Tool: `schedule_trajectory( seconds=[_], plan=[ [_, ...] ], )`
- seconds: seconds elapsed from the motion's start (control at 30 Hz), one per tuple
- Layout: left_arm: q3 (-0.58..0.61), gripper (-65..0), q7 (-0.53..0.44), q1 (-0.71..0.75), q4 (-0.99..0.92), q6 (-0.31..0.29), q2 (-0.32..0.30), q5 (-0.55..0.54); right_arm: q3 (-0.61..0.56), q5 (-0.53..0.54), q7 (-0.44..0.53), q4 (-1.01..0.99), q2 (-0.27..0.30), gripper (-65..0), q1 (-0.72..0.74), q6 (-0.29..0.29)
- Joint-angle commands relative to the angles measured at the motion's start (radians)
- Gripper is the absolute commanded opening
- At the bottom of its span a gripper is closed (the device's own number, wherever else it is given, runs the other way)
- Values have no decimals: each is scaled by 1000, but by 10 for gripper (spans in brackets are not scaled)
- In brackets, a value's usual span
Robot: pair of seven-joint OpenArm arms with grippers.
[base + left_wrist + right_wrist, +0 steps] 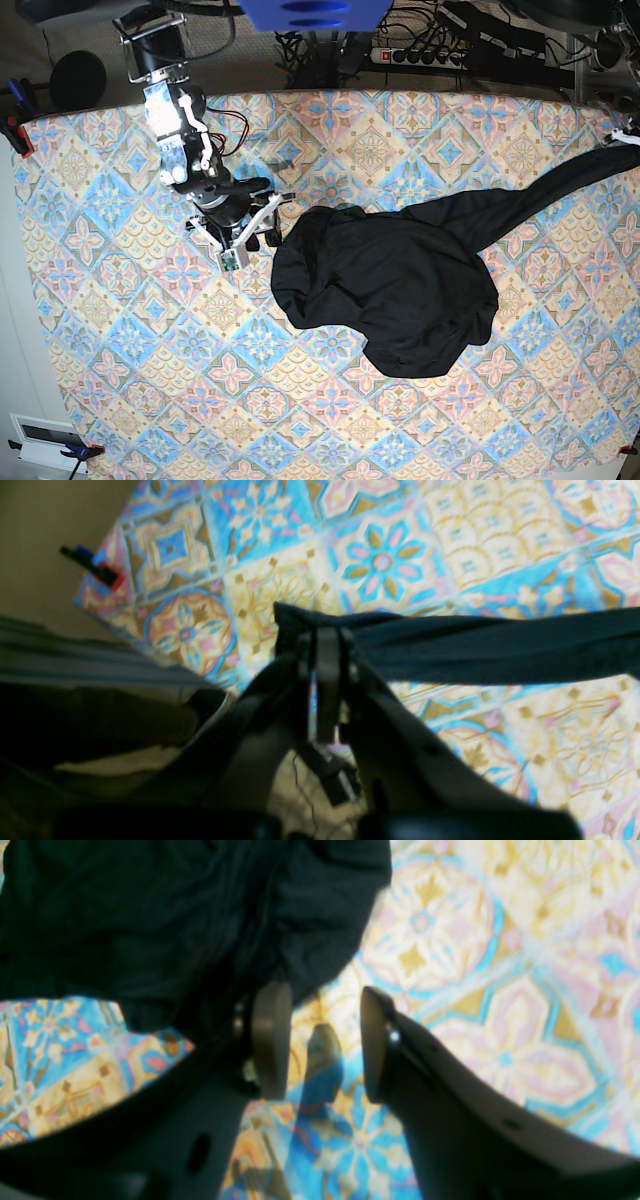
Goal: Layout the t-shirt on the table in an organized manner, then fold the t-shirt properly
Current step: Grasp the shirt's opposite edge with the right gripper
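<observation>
At the table's (90, 300) far right edge my left gripper (327, 645) pinches the t-shirt's (400, 280) stretched corner; the bulk lies bunched mid-table; my right gripper (320, 1040) gapes empty beside it (I'd regrip an opposite hem, then pull taut).

T-shirt (400, 280): soft matt black cloth, finely woven, creased and wrinkled where it bunches, drawn smooth where it is pulled into a taut band. Tabletop (120, 330): covered in printed cloth with a flat, smooth, slightly sheeny finish, patterned in blue, pink, cream and yellow tile medallions. Right claw (320, 1040): fingers of dark matt plastic with smooth, dull dark grey pads (270, 1040); left claw (327, 645): the same dark matt plastic with a pale grey pad; clamps at the tabletop edge (95, 569) look like glossy plastic in black, blue and red.
</observation>
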Motion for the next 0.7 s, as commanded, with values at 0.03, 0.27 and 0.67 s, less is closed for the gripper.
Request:
schedule_trajectory(
  seconds=[0.03,0.27,0.67],
  plan=[
    [-10,-629,-14,2,19,4,-21,-3,-16,4,18,11,2,-420,14,6],
    [-10,-599,-10,2,23,4,0,-3,-49,4,17,-64,-4,-418,15,6],
    [60,-578,-10,2,23,4,17,-3,-101,4,17,-108,-41,-417,83,6]
  ],
)
